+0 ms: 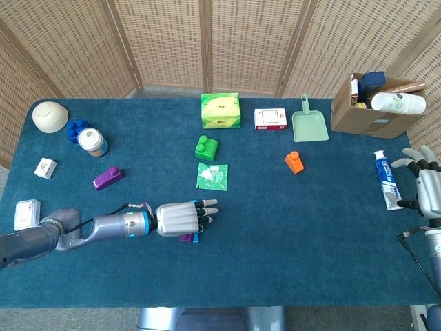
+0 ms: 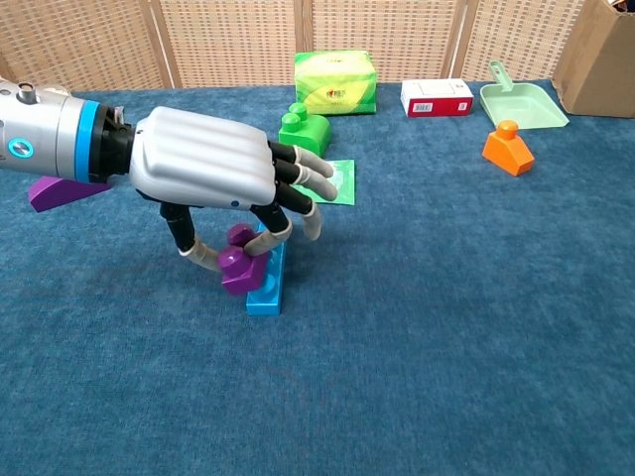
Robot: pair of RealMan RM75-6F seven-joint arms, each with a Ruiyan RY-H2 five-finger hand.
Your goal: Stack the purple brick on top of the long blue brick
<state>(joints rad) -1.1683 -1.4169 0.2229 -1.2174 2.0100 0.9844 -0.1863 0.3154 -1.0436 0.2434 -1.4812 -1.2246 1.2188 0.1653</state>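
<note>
Fingers (image 2: 260, 241) of left hand (image 2: 203, 171) pinch purple brick (image 2: 241, 266) w/ thumb, half over long blue brick (image 2: 266, 278) near table's front edge; studs look misaligned, could slip off sideways.

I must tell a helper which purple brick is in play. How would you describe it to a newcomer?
Find the left hand low on the blue table. The purple brick is pinched under it, at the long blue brick; another purple piece lies alone further back left.

The left arm is stretched low toward 3 o'clock, its left hand (image 2: 213, 178) held palm down with thumb and a finger pinched together. The right hand (image 1: 426, 185) is seen at the right edge, fingers spread toward 12 o'clock.
</note>
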